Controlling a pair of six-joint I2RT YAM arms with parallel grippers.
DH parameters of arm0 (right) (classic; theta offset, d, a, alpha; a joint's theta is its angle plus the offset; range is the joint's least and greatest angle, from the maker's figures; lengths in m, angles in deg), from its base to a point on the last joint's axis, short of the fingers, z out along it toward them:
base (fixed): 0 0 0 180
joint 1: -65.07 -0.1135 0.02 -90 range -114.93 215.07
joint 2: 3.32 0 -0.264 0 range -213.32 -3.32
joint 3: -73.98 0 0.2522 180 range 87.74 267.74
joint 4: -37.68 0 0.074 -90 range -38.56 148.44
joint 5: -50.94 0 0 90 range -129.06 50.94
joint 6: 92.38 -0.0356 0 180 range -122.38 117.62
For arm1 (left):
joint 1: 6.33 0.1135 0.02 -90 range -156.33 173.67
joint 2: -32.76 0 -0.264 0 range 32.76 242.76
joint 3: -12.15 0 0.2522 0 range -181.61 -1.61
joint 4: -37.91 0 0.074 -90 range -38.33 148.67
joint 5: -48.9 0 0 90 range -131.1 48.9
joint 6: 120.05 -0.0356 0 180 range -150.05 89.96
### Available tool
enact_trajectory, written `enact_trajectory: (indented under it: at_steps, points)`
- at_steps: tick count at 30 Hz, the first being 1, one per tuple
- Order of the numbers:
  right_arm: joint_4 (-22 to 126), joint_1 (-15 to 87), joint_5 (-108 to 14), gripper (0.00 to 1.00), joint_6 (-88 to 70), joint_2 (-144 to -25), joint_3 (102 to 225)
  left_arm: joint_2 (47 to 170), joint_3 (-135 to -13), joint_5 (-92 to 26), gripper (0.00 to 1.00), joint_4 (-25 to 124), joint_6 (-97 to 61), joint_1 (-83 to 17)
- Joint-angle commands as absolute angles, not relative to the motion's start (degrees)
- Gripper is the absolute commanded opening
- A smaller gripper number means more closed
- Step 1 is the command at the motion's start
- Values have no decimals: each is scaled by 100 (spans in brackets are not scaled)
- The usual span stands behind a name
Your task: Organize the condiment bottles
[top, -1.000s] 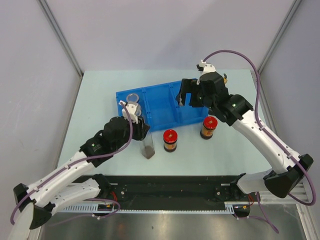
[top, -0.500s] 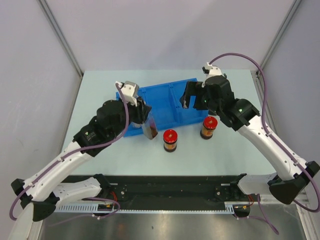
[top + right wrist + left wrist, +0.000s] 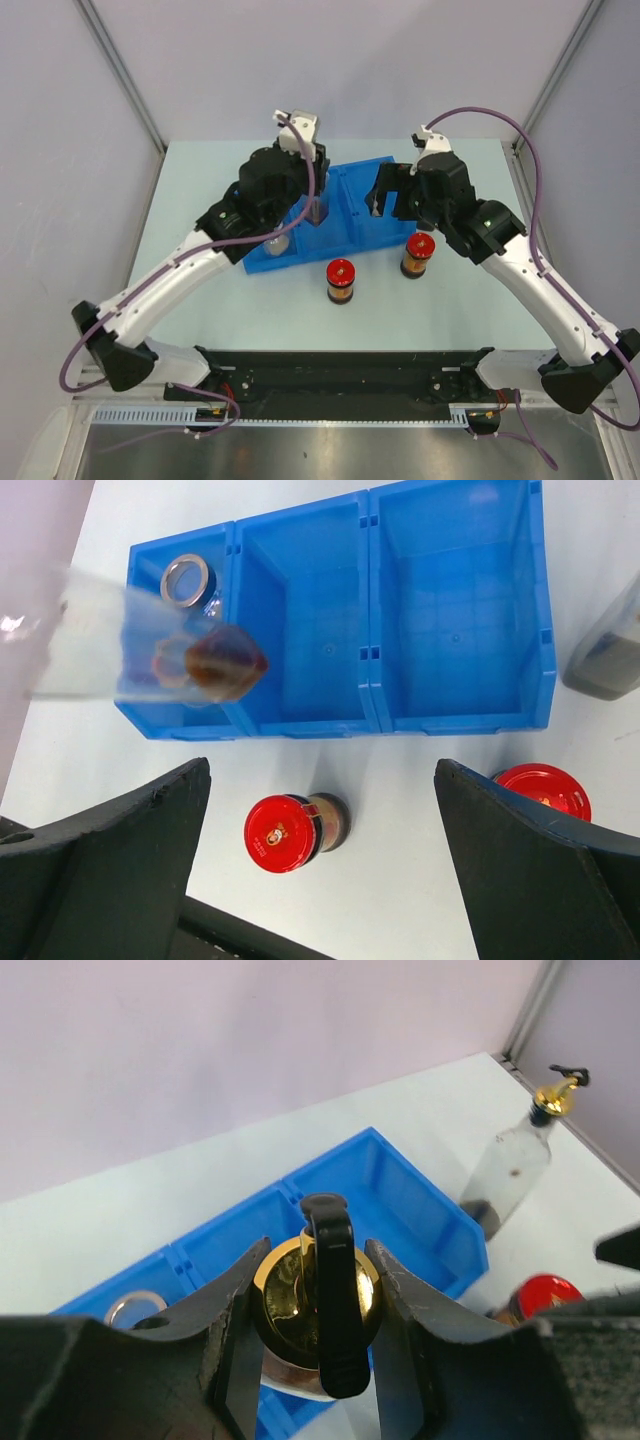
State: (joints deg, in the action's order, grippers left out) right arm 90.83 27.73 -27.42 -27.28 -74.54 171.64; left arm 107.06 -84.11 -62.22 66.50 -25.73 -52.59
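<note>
Gold-spout bottle [image 3: 316, 1295], roughly upright, clamped in left tool [image 3: 318, 1350] directly above blue tray [image 3: 430, 1210]; right tool [image 3: 320, 880] apart, empty, beside tray.

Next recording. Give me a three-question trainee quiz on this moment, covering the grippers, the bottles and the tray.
1. How many red-lidded jars stand on the table in front of the tray?
2. True or false: the right gripper is open and empty.
3. What does the left gripper hold?
A) a red-lidded jar
B) a gold-spouted bottle
C) nothing

Key: 1 two; 2 true; 3 B.
</note>
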Motion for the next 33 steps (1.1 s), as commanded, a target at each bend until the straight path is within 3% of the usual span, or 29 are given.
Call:
enact_trajectory:
  at_steps: [1,8,16,33]
  points:
    - [9037,2833,-2605,100,-2620,-7240,17115,11332,-9204,-6457,0,5642,-2864,-5072]
    - [9099,2983,-2561,100,-2549,-7196,17071,12379,-9899,-6149,0,5474,-2311,-4404]
    - [9152,3290,-2561,100,-2514,-7056,16975,13066,-9830,-5974,0,5185,-1450,-3842]
    - [9178,3721,-2772,100,-2470,-7178,16930,13954,-9716,-5683,0,4692,-1458,-3577]
